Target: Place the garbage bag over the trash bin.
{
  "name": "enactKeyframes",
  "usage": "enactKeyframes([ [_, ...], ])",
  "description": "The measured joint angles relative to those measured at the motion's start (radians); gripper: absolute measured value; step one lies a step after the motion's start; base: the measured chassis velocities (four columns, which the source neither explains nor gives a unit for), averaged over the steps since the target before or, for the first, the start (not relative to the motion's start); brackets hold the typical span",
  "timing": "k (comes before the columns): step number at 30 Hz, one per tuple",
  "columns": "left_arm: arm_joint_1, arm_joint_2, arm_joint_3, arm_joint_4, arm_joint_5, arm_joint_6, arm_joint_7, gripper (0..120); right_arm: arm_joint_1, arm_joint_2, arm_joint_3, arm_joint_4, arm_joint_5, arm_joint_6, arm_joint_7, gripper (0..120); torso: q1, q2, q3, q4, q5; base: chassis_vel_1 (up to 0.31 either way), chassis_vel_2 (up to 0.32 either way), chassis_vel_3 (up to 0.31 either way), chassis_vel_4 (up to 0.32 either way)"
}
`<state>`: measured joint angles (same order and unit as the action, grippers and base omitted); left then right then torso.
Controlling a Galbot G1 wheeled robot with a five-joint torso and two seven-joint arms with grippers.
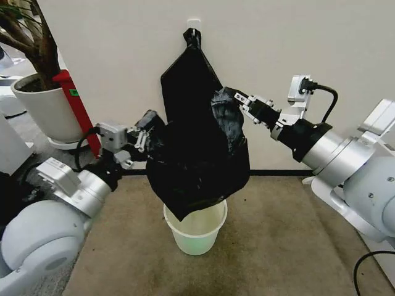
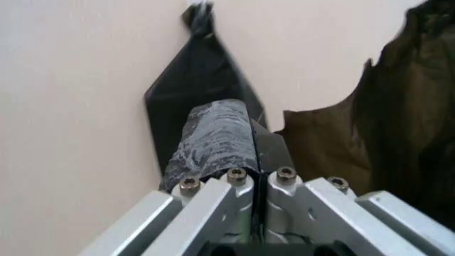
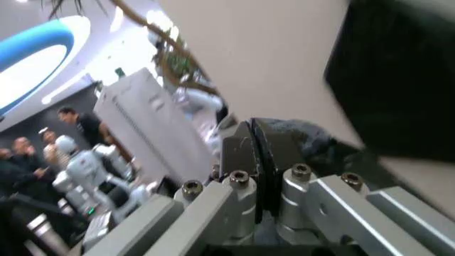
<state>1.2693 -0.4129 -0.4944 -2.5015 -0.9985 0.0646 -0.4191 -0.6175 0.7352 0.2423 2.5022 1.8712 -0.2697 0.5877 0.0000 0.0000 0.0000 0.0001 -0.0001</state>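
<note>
The garbage bag [image 1: 197, 166], glossy black and crinkled, hangs spread between my two grippers in front of the wall. Its lower tip hangs above the mouth of the trash bin [image 1: 196, 231], a cream-white bucket on the floor directly below. My left gripper [image 1: 148, 134] is shut on the bag's left edge; in the left wrist view its gripper [image 2: 254, 140] pinches black film, with more of the bag [image 2: 398, 106] beside it. My right gripper [image 1: 226, 98] is shut on the bag's upper right edge, and the right wrist view shows that gripper [image 3: 254, 145] closed on the bag [image 3: 306, 140].
A flat black bag bundle [image 1: 188, 65], knotted at its top, hangs on a wall hook [image 1: 193, 24] behind the bag, also seen as the bundle [image 2: 192, 90]. A large white plant pot [image 1: 43, 108] and a red post [image 1: 77, 105] stand at the left. Brown carpet surrounds the bin.
</note>
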Motion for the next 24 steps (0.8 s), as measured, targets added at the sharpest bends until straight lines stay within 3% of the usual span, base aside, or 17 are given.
enactKeyframes([
  [3,0.11,-0.065,-0.01,0.006,0.11,-0.008,0.009,0,-0.067,0.081,-0.074,-0.013,-0.025,-0.057,-0.017,0,0.0,0.0,0.0,0.0,0.0,0.0,0.0,0.0,0.0],
  [6,0.129,-0.1,0.027,0.033,0.16,-0.015,0.018,0,-0.099,0.121,-0.114,-0.053,-0.076,-0.068,-0.029,0,0.0,0.0,0.0,0.0002,-0.0001,0.0,0.0,0.0,0.0],
  [10,0.105,-0.157,0.113,0.131,0.22,-0.022,0.045,0,-0.183,0.193,-0.168,-0.16,-0.239,-0.085,-0.066,0,0.0,0.0,0.0,-0.0001,-0.0001,0.0,0.0,0.0,0.0],
  [16,0.037,-0.214,0.164,0.252,0.256,-0.027,0.072,0,-0.283,0.236,-0.179,-0.269,-0.345,-0.077,-0.096,0,0.0,0.0,0.0,-0.0003,-0.0001,0.0,0.0,0.0,0.0],
  [21,0.015,-0.223,0.168,0.268,0.259,-0.032,0.079,0,-0.296,0.247,-0.178,-0.289,-0.368,-0.06,-0.098,0,0.0,0.0,0.0,-0.0002,0.0,0.0,0.0,0.0,0.0],
  [24,-0.003,-0.196,0.156,0.247,0.242,-0.033,0.083,0,-0.263,0.232,-0.162,-0.249,-0.353,-0.051,-0.081,0,0.0,0.0,0.0,0.0001,0.0001,0.0,0.0,0.0,0.0],
])
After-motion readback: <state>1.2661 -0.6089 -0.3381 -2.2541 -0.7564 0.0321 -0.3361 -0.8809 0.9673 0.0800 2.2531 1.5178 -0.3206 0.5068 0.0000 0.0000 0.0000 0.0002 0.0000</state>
